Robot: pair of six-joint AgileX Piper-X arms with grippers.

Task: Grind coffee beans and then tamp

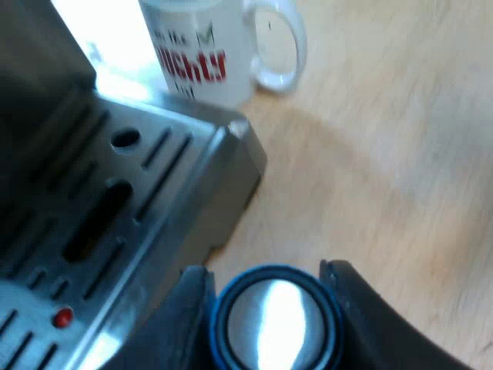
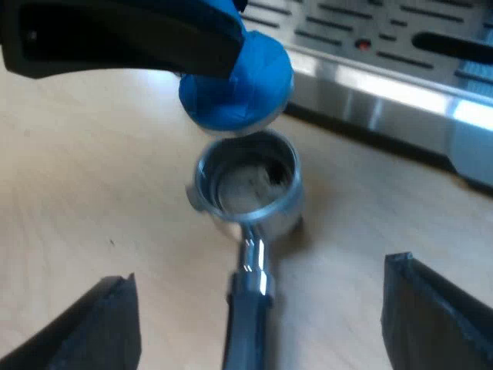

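Two states logged: left claw (image 1: 264, 271) clamped on the blue tamper (image 1: 273, 324), probably heavy and slick; right claw (image 2: 259, 270) wide open, empty, astride the holder (image 2: 246, 185), best gripped by its stiff handle (image 2: 248, 308).

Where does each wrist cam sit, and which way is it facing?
Left wrist view: on the left arm, looking down past the left gripper, shut on the tamper, at the machine, mug and table.
Right wrist view: on the right arm, looking down through the open right gripper at the holder, tamper near it.
Shared: tamper, machine, table.
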